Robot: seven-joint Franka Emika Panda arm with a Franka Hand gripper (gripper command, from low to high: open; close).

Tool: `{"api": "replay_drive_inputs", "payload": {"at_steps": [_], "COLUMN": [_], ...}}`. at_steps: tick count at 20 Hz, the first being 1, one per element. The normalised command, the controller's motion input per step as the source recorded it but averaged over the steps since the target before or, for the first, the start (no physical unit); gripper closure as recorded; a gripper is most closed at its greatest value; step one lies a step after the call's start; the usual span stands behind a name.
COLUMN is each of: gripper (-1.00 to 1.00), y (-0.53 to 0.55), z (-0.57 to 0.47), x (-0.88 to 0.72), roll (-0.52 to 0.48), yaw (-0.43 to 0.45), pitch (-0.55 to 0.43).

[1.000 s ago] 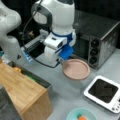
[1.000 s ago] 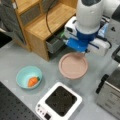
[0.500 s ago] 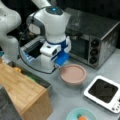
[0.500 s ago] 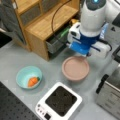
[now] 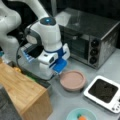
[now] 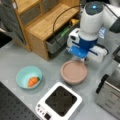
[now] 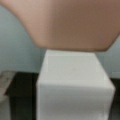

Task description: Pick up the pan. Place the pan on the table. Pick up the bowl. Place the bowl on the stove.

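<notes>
A grey table (image 6: 15,57) carries a wooden counter (image 6: 47,23), a toaster oven (image 5: 100,37) and the stove (image 6: 60,102). The pan (image 6: 74,72) is seen held just above the table between stove and counter, its side showing in the wrist view. The gripper (image 6: 83,58) is held at the pan's far rim, clamped on it. The placing step is judged in hand. The bowl (image 6: 29,77) lies well left, untouched.

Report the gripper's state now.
Gripper: down at the pan's handle end, pan just above the table; clamped on the pan.
</notes>
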Motion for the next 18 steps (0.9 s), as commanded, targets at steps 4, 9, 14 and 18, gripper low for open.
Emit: {"api": "replay_drive_inputs", "payload": {"at_steps": [4, 9, 14, 18], "gripper": [1.0, 1.0, 1.0, 1.0], "y": [-0.02, 0.01, 0.0, -0.01], "z": [-0.07, -0.11, -0.12, -0.05], "x": [0.07, 0.12, 0.13, 0.09], "roll": [0.004, -0.074, -0.147, -0.15], "yaw": [-0.058, -0.062, 0.001, 0.047], "pitch": [-0.061, -0.049, -0.036, -0.019]}}
